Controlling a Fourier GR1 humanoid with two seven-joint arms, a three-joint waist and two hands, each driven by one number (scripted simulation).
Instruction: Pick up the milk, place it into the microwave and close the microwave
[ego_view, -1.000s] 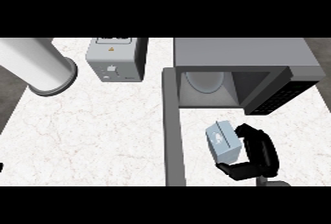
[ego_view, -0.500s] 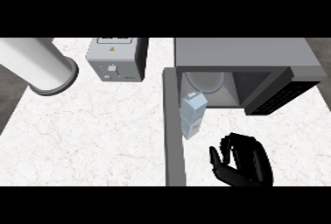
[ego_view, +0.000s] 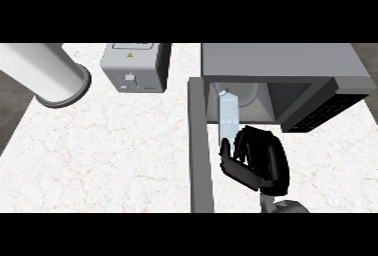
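The milk carton (ego_view: 229, 111), pale blue and white, lies on its side at the mouth of the open microwave (ego_view: 284, 62), partly inside the cavity and close to the door's hinge side. My right hand (ego_view: 258, 157) is just below it at the front, fingers curled, with the fingertips (ego_view: 247, 134) at the carton's near end. I cannot tell if they touch it. The microwave door (ego_view: 201, 150) stands open, running toward me as a grey bar left of the hand. My left hand does not show.
A grey boxy appliance (ego_view: 134, 67) stands at the back of the white marble counter (ego_view: 103, 150). A large white cylinder (ego_view: 46, 75) lies at the back left. The microwave's dark control panel (ego_view: 325, 112) is right of the cavity.
The hand let go of the carton, which went from beside the palm to the microwave's mouth. The hand then moved up toward the carton's near end.
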